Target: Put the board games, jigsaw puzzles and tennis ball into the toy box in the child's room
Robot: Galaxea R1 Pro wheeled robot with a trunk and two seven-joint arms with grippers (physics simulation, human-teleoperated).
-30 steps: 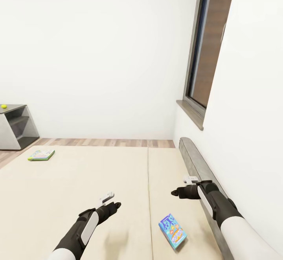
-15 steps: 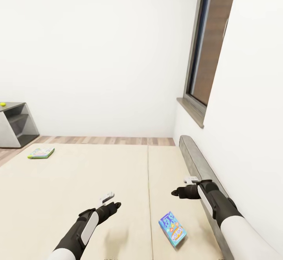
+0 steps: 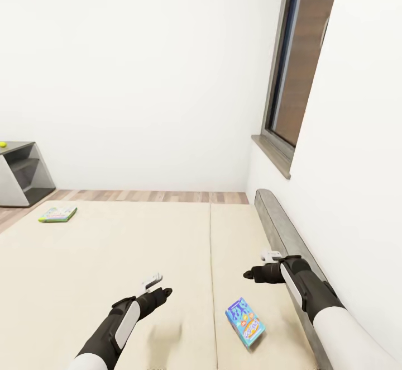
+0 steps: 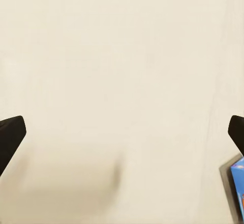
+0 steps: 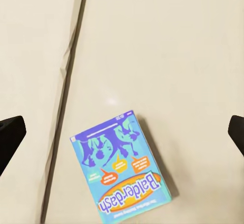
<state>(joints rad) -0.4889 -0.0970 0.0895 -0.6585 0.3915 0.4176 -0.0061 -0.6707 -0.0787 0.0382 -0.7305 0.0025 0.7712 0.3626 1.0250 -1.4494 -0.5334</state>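
- The bed [image 3: 111,247] is a broad flat cream surface, bare between the two arms except for a blue game box, and out to its far edge.
- A blue game box [image 3: 245,322] lies flat on the bed near the right gripper [image 3: 247,274], with open mattress on all sides; the seam [image 5: 66,82] runs just beside it.
- The headboard [image 3: 279,230] and wall close the right side.
- A green game box [image 3: 57,214] lies far off at the left corner.
- The left gripper [image 3: 167,290] hovers over bare mattress.
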